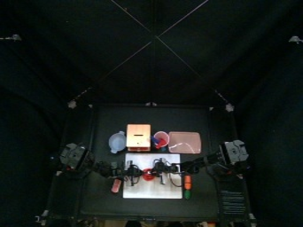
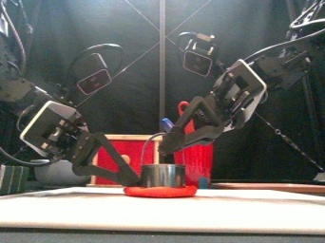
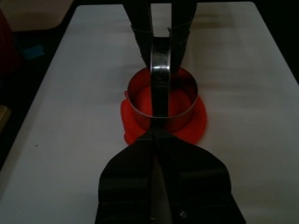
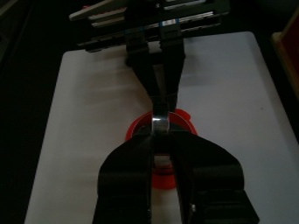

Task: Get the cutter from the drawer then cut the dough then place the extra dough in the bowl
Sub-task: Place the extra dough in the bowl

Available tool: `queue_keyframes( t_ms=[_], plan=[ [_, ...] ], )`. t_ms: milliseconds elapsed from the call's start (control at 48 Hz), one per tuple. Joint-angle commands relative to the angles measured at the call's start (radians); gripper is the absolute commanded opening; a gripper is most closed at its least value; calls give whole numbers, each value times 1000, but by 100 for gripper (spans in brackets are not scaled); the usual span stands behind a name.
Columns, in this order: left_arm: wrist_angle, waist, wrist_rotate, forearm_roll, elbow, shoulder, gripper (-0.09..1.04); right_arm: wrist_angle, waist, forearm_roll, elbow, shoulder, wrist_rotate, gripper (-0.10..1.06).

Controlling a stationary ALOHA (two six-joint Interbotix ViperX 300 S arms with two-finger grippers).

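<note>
The cutter (image 2: 162, 175) sat on the red dough (image 2: 162, 191) on the white cutting board (image 2: 76, 204). The right gripper (image 2: 169, 144) pinched its top. The left gripper (image 2: 133, 179), jaws together, touched its left side.

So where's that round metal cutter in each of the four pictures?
Top view: cutter mid white board.
Front view: low centre, standing on the red dough.
Left wrist view: centre, a ring on the dough.
Right wrist view: centre, mostly hidden by the right gripper.
Shared landmark: the red dough beneath it.
</note>
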Motion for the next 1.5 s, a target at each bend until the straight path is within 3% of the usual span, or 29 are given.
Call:
queue_keyframes(
  t_ms=[21,396,625,917,1229,1333,1500],
  plan=[
    [-3,2,0,0,-14,-11,49,-6,-9,-8,-23,-71,2,48],
    [-3,2,0,0,-14,-15,49,-6,-32,-25,-11,-133,0,48],
    [-3,2,2,0,-14,-23,49,-2,-35,-17,86,-230,12,48],
    [-3,0,9,20,-12,-101,49,66,-34,83,202,-236,15,48],
    [2,6,9,49,-12,-141,49,112,-34,89,219,-189,15,49],
    [25,25,8,48,-15,-135,53,156,-35,86,213,-181,15,49],
    [123,69,11,51,-52,-135,74,201,-35,83,201,-190,11,53]
  ],
)
